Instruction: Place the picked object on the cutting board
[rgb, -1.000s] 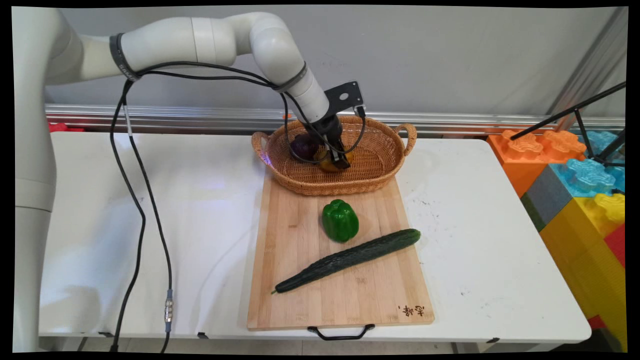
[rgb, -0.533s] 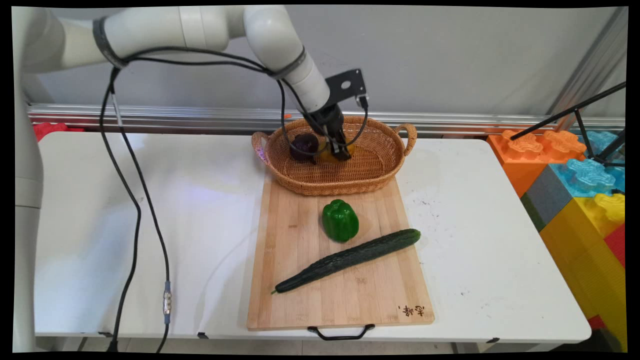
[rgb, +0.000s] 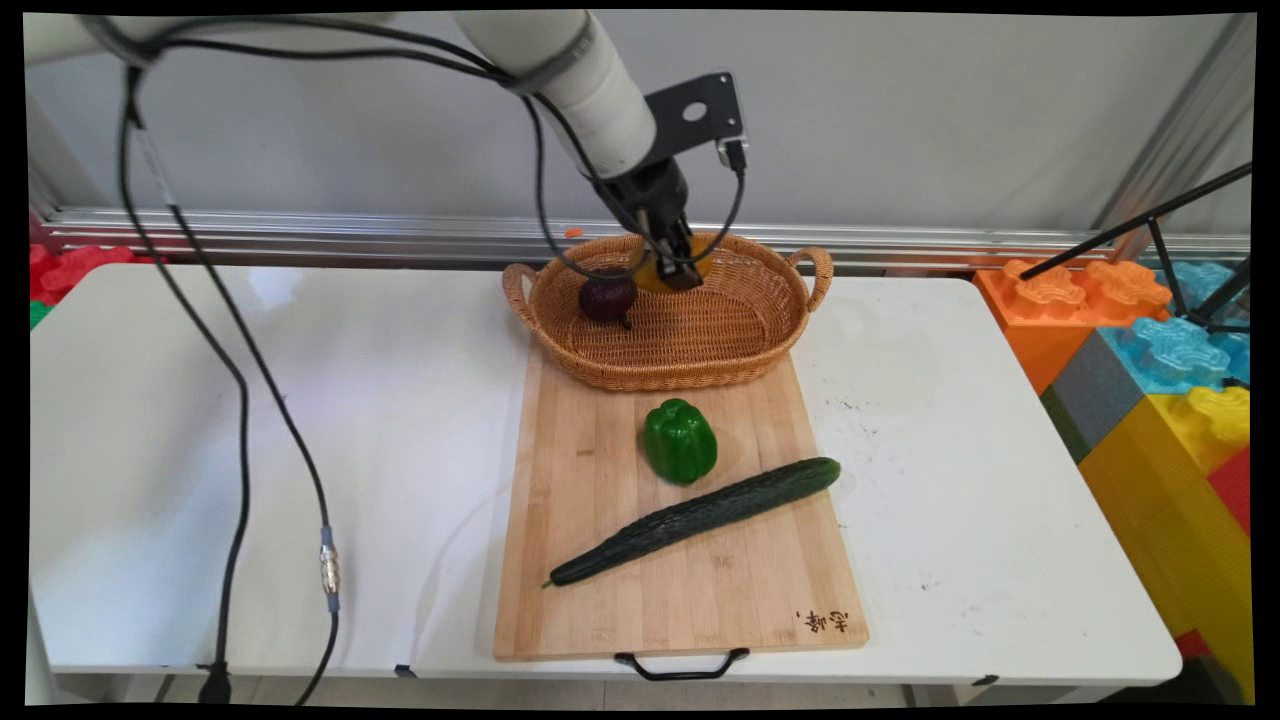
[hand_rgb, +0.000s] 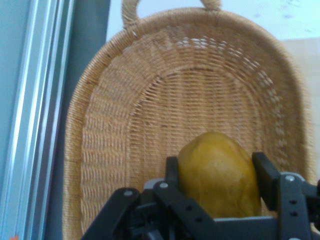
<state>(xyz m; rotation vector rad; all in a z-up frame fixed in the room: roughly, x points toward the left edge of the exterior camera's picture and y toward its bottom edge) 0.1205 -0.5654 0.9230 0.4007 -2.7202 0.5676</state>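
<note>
Nearest the camera, a wooden cutting board (rgb: 680, 530) lies on the white table (rgb: 1000, 520), its black handle (rgb: 682, 665) at the near edge. A long dark cucumber (rgb: 697, 518) lies slantwise across the board, and just beyond it sits a green pepper (rgb: 680, 440), close to the cucumber, though contact cannot be made out.

Farther back, a woven basket (rgb: 700, 345) with two loop handles rests with its near side on the far end of the board. Inside it, toward the left, lies a dark purple fruit or vegetable (rgb: 608, 297) (too dim to name surely).

Above the basket's far rim hangs the gripper (rgb: 680, 272), clenched on a yellow fruit (rgb: 665, 275). The hand view shows this plainly: the two black fingers (hand_rgb: 266, 182) press against either side of the yellow fruit (hand_rgb: 219, 175), with the basket's (hand_rgb: 125, 150) weave spread out behind it. In the main view the fruit is held clear of the basket floor, up by the far rim.

Black cables (rgb: 240, 400) hang from the arm down over the table's left part. At the right, beyond the table's edge, stands a stack of big coloured blocks (rgb: 1160, 370) in orange, blue and yellow, and behind all runs a metal rail (rgb: 300, 232) along the grey wall.
</note>
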